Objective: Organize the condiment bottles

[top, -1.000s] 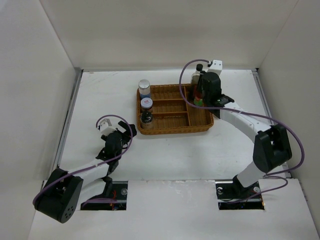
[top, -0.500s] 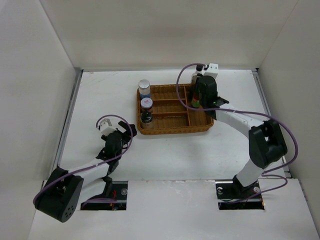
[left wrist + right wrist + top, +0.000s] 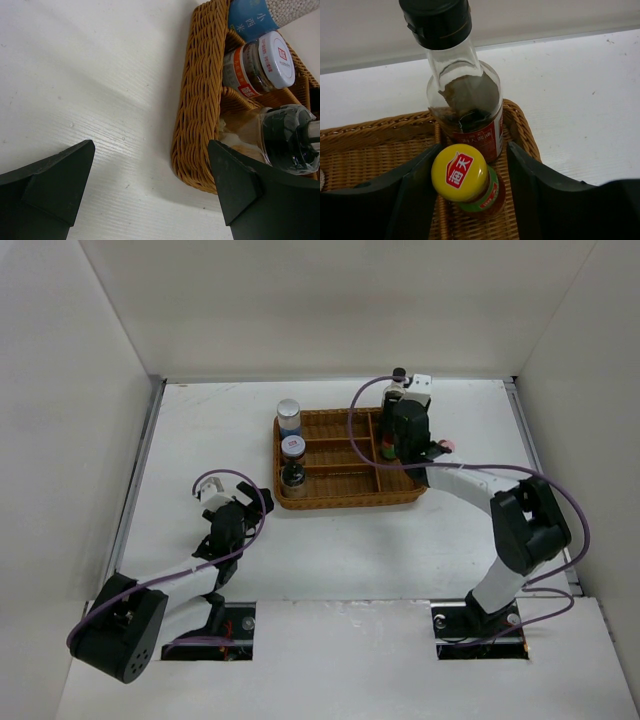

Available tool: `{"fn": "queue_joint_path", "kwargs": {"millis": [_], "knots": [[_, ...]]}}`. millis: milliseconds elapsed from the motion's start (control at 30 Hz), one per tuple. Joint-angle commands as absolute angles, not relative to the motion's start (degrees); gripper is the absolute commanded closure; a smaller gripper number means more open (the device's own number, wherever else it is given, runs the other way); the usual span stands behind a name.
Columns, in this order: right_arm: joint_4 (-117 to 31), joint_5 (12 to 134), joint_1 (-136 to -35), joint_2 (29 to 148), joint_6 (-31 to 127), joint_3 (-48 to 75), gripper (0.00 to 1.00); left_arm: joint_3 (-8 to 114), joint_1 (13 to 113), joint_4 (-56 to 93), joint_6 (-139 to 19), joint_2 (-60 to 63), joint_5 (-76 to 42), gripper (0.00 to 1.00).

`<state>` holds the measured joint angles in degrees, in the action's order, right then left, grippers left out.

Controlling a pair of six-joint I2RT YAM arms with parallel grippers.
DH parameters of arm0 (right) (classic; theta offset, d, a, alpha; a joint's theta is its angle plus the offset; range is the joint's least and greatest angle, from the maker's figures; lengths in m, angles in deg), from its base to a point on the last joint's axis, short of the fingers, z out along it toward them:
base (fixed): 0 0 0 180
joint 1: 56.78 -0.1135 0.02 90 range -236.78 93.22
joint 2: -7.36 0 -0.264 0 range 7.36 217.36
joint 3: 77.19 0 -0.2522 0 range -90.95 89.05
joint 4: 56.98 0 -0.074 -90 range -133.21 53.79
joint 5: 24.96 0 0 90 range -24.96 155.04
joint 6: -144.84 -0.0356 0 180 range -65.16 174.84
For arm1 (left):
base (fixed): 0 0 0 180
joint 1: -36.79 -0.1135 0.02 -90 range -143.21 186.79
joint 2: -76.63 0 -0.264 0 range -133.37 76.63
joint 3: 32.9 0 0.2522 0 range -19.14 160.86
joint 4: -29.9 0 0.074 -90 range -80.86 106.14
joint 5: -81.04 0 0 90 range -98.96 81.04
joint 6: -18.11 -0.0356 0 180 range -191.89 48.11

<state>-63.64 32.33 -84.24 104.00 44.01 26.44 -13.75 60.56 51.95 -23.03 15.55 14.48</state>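
Tray (image 3: 340, 502) of brown wicker sits mid-tabletop (image 3: 200, 420). Right pincer (image 3: 472, 150) reaches into its far right compartment, open around the red bottle (image 3: 470, 175) with the yellow cap. That bottle stands upright, just near of the tall clear bottle (image 3: 465, 100). From above, the arm hides most of both. Blue-labelled jar (image 3: 289, 417), white-lidded jar (image 3: 294, 446) and dark-capped shaker (image 3: 293, 476) line the tray's left side, far to near. Only the cap of the pink-capped shaker (image 3: 445, 445) shows, right of the tray. Left pincer (image 3: 150, 150) hovers wide open over bare tabletop beside the tray's near left corner.
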Motion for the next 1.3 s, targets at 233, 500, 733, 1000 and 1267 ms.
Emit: {"fn": "queue_joint_path", "kwargs": {"millis": [233, 500, 733, 1000, 1267], "knots": [[-65.54, 30.85, -85.39, 95.43, 43.68, 27.79, 0.31, -12.54, 60.65, 55.16, -23.29, 16.69, 14.07, 0.0], [-62.38, 30.94, -83.2, 81.03, 40.43, 36.82, 0.13, -12.63, 60.65, 54.81, -23.29, 17.83, 14.07, 0.0], [-54.65, 31.99, -72.39, 79.77, 32.43, 45.1, 0.0, -12.37, 60.83, 55.07, -23.29, 17.22, 13.8, 0.0], [-53.32, 35.42, -69.3, 88.12, 31.55, 43.0, 0.0, -12.11, 60.74, 55.07, -23.2, 16.43, 13.54, 0.0], [-54.99, 38.15, -67.81, 94.46, 30.49, 39.83, 0.22, -12.1, 60.83, 55.07, -23.2, 15.46, 13.45, 0.0]]}}
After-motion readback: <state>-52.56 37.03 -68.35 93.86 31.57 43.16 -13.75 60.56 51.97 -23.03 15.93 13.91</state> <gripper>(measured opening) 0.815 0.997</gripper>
